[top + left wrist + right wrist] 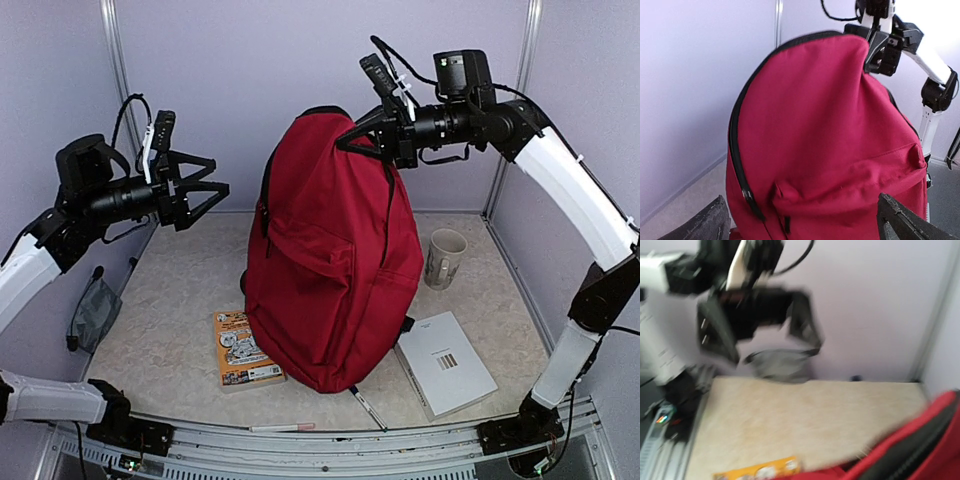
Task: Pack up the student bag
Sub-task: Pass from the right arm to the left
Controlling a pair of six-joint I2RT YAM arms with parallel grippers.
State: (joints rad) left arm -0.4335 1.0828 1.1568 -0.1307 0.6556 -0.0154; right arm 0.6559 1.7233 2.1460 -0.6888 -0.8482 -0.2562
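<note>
Red cloth: the student bag (pixel 335 260) stands upright in the middle of the overhead frame. Its base is on the table (pixel 170 285), its front pocket faces the camera, and a black zipper runs up its left edge.
Top hold: the right gripper (pixel 347 143) sits at upper centre, with its fingers pressed together on the bag's top corner, pinching the fabric.
Free arm: the left gripper (pixel 220 175) hangs in the upper left, raised off the table. Its fingers are spread wide with nothing between them, and it points toward the bag but is well apart from it.
Left wrist view: the two spread fingertips show in the bottom corners and the bag fills the frame between them. The right gripper is clamped at the bag's upper right corner.
Right wrist view: blurred. Red cloth and a dark zipper edge show in the lower right corner, and the left gripper is in the upper left.
Lower left: an orange book (pixel 240 350) lies flat, its right edge touching or just under the bag's base.
Lower right: a white book (pixel 450 365) lies flat just beside the base.
Right of centre: a pale mug (pixel 445 260) stands upright, near the bag but apart from it.
Bottom centre: a black pen (pixel 368 407) lies with its upper end at the bag's base, and a pink pen (pixel 285 428) lies along the table's front edge.
Left edge: a grey pouch (pixel 95 312) hangs on the wall.
</note>
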